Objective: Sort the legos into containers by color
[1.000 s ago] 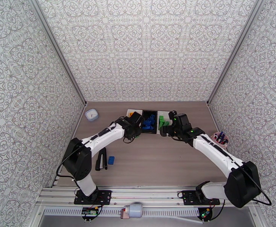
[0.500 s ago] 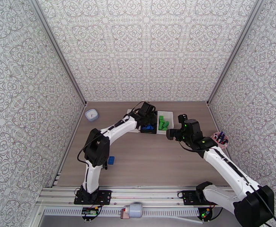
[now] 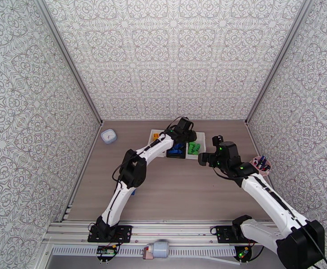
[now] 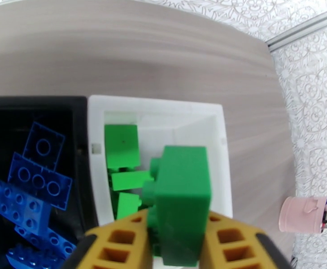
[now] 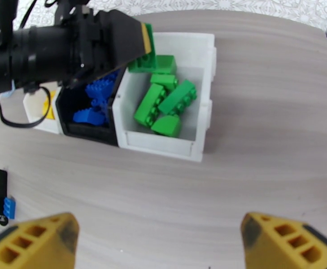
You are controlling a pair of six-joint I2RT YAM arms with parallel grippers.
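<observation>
My left gripper point(image 4: 179, 247) is shut on a green lego point(image 4: 183, 202) and hangs over the right-hand white container point(image 4: 163, 106), which holds several green legos point(image 5: 165, 104). Beside that container stands the black one point(image 4: 37, 100) with several blue legos point(image 4: 33, 184). The left white container point(image 5: 40, 124) has a yellow lego point(image 5: 49, 108) in it. From above, the left gripper point(image 3: 188, 133) is over the row of containers. My right gripper point(image 3: 203, 158) hovers open and holds nothing, just right of and nearer than the green container point(image 3: 194, 146). One blue lego point(image 5: 9, 208) lies on the table.
A long black tool point(image 5: 0, 193) lies beside the loose blue lego at the near left. A pale blue, rounded-square clock sits at the far left, and a pink cup of pens point(image 3: 260, 163) stands by the right wall.
The left arm has swung from the left end of the container row to above the right white container. The right arm has drawn back to the right, away from the containers.
</observation>
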